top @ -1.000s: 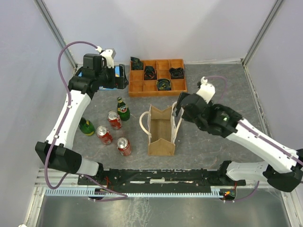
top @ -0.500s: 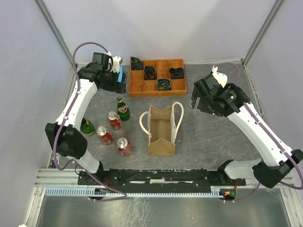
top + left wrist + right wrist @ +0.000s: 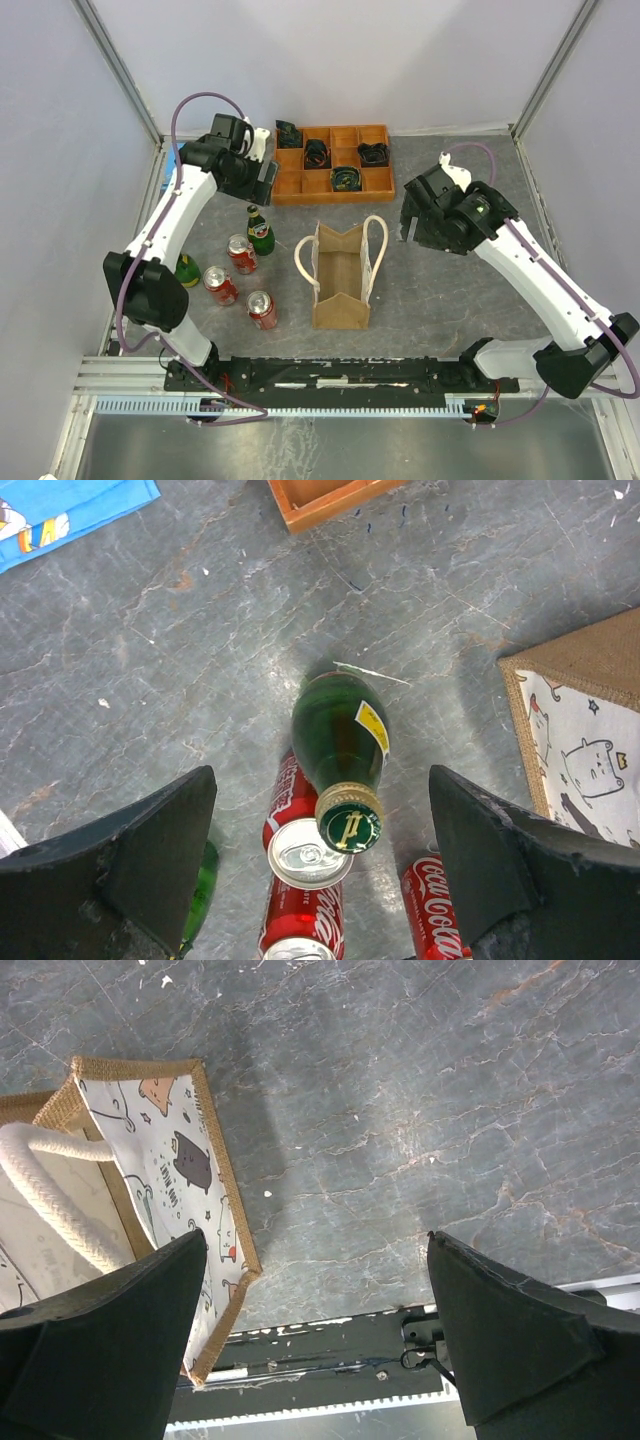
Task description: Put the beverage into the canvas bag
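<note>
The bag (image 3: 340, 290) stood upright in the middle of the table (image 3: 430, 295) with its mouth open to the top camera. One rope handle (image 3: 303, 262) looped out at 9 o'clock and the other at 3 o'clock.

All the drinks stood on the table outside the bag, on its 9 o'clock side. A green bottle (image 3: 260, 230) stood upright at about 10 o'clock of the bag. Three red cans (image 3: 221, 285) clustered at 6 o'clock of the bottle, the nearest just beside it. A second bottle (image 3: 186, 270) stood farther out at 9 o'clock, close against the left arm. An orange tray (image 3: 330, 198) lay at 12 o'clock of the bag, well apart from it.

The left gripper (image 3: 264, 178) hung above the table at 12 o'clock of the bottle, near the tray's 9 o'clock end. Its jaws were released wide and grasped nothing. In the left wrist view the bottle's gold cap (image 3: 348, 825) sat low between the two fingers (image 3: 150, 870), and a can's silver top showed just beside it. A blue sheet (image 3: 60, 510) lay in the 11 o'clock corner of that view.

The right gripper (image 3: 410, 218) hung at 2 o'clock of the bag, apart from it, with jaws also released wide and empty. The right wrist view showed bare table between its fingers (image 3: 510, 1350). The bag's printed lining (image 3: 165, 1155) and a handle lay toward 9 o'clock.
</note>
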Controlling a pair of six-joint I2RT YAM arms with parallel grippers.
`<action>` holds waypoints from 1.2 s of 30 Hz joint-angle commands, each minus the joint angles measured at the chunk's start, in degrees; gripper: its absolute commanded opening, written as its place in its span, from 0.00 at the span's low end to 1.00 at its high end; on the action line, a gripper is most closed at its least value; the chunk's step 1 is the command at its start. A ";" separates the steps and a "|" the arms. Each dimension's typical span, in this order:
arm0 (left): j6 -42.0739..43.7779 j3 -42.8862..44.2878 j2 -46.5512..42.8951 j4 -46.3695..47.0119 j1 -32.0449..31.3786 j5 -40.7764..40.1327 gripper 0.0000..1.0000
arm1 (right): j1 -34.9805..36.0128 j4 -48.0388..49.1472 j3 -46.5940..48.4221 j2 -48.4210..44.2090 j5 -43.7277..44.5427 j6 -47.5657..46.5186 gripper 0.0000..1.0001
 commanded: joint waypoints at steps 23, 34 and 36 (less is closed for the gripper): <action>11.05 -17.94 -13.41 -1.20 0.35 0.06 0.99 | -0.21 -0.33 -1.87 -1.45 -1.72 1.11 0.99; 13.01 -26.38 -14.79 7.11 0.40 -1.13 1.00 | -0.14 -0.84 -2.46 -2.61 -1.51 2.36 0.99; 13.19 -27.19 -14.51 8.64 0.40 -1.44 1.00 | -0.13 -0.89 -2.57 -2.70 -1.39 2.49 0.99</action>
